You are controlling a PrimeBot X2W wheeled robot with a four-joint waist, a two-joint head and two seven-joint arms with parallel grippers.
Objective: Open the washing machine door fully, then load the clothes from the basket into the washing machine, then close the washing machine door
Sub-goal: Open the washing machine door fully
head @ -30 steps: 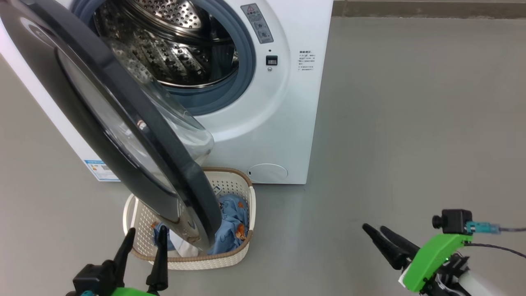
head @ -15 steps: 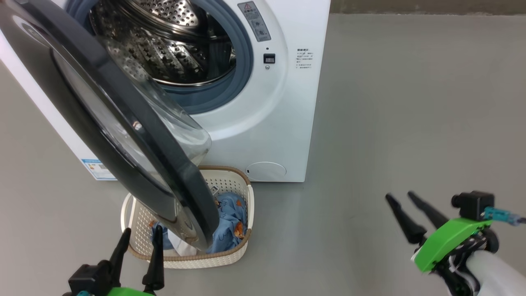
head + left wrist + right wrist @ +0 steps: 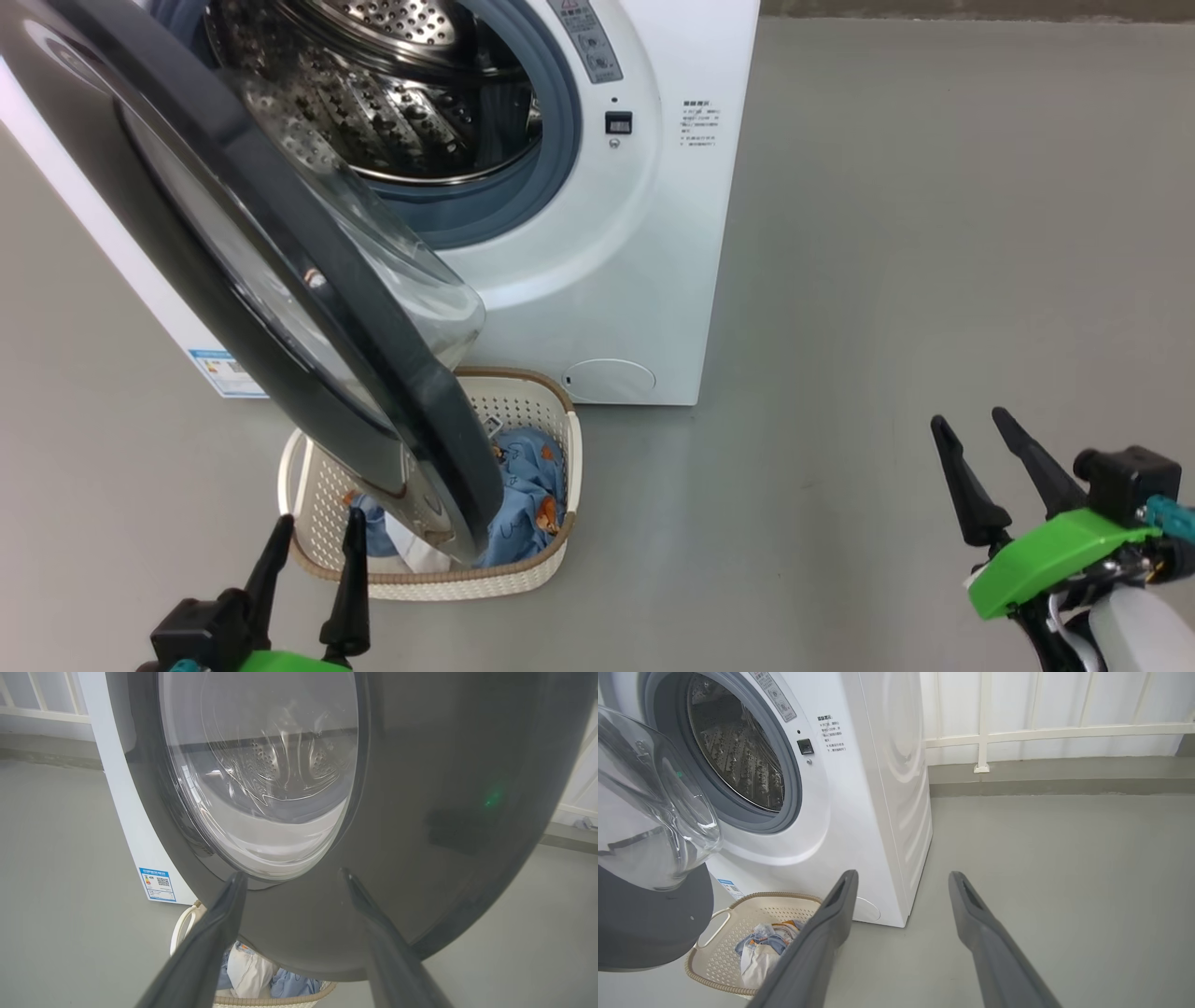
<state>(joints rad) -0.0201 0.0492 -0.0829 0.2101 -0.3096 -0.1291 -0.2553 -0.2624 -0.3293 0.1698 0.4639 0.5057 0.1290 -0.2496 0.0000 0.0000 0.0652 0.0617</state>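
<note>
The white washing machine (image 3: 653,233) stands ahead with its steel drum (image 3: 392,93) exposed. Its black-rimmed door (image 3: 280,280) with the bulging glass bowl hangs partly open, swung out over the basket (image 3: 560,551). Light-blue clothes (image 3: 527,495) with orange prints lie in that cream basket (image 3: 724,961), half hidden behind the door. My left gripper (image 3: 317,532) is open, empty, just in front of the basket and close to the door's outer face (image 3: 420,812). My right gripper (image 3: 971,425) is open over bare floor, far right of the machine, holding nothing.
Grey floor (image 3: 934,233) spreads wide to the right of the machine. A white railing (image 3: 1041,732) and a low kerb run along the back wall. A blue label sticker (image 3: 219,371) sits low on the machine's left side.
My right gripper has moved right and farther up the head view, away from the basket. The head camera shifted slightly. Left gripper and door hold their places.
</note>
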